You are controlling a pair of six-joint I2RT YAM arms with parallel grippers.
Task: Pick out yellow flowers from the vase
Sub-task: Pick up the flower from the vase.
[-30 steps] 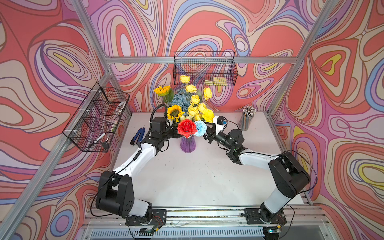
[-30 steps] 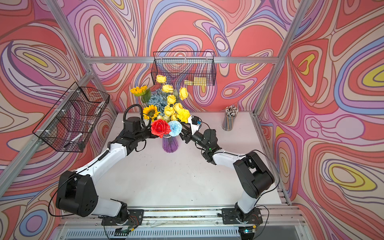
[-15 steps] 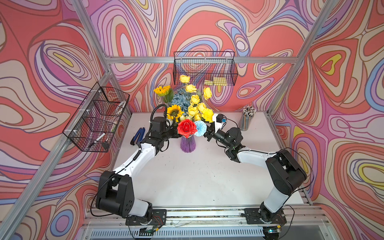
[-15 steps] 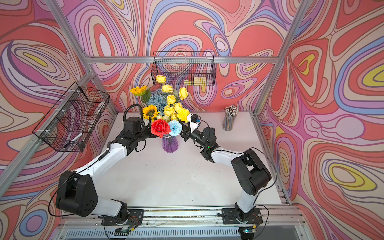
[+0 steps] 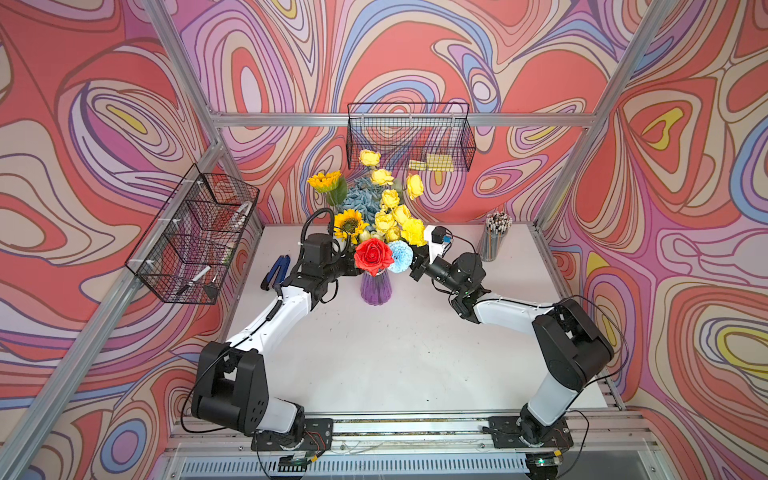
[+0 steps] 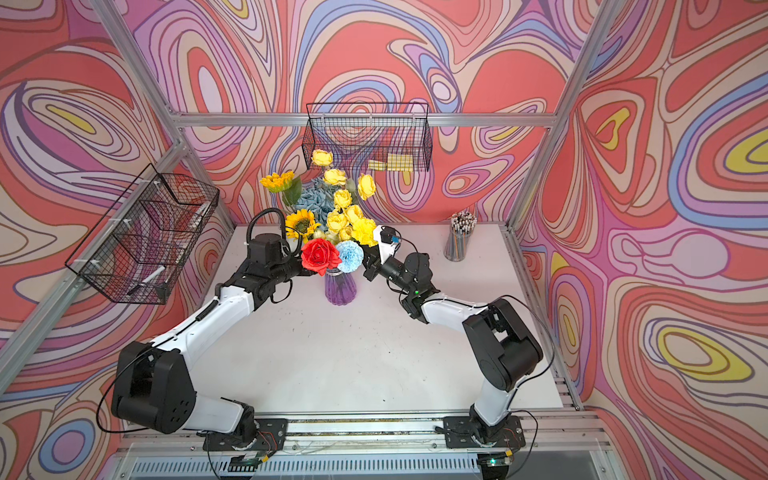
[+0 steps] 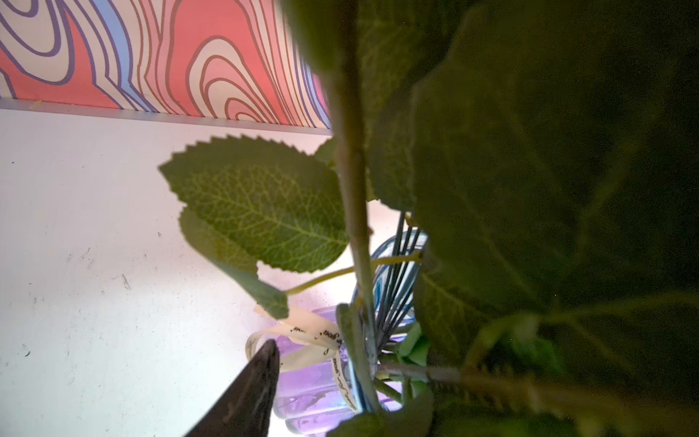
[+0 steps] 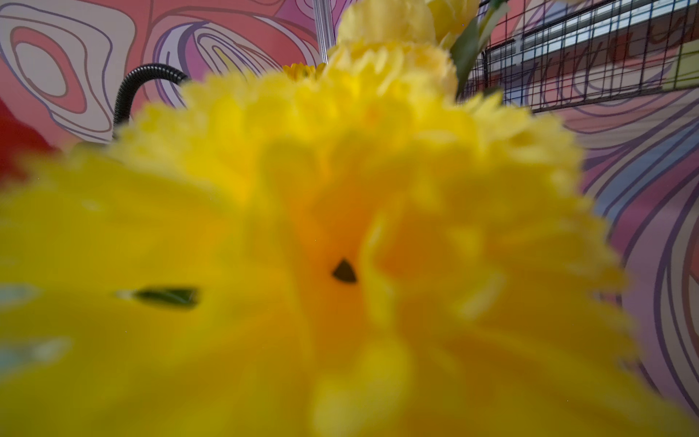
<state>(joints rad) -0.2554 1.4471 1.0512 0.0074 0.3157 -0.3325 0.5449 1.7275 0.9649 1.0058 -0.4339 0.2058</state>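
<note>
The yellow flowers stand bunched in the purple vase, which sits mid-table toward the far side. None lies out on the table yet.

- **Far left:** one wire basket hangs on the left wall. One pair of blue-handled pliers lies on the table near it.
- **Left of the vase:** the left gripper reaches in under the red rose, level with the vase neck. The left wrist view shows one dark finger just beside the neck and its ribbon. The other finger is hidden behind leaves, so I cannot tell whether the gripper is clenched or released. It is probably there to steady the vase while a stem is drawn.
- **Yellow blooms:** I count two sunflowers, one high at the far left and one lower. There is also a spray of small yellow roses with at least six blooms, and one yellow carnation at the right edge.
- **Not yellow:** one red rose, one pale blue carnation and one blue cluster behind.
- **Right of the vase:** the right gripper comes in below the yellow carnation, clenched tight. That bloom fills the right wrist view, so what the gripper pinches is hidden. It is likely the carnation's stem, taken low so the flower can lift out.
- **Beyond and far right:** a second basket hangs on the far wall, and one cup of pencils stands at the far right.
</note>
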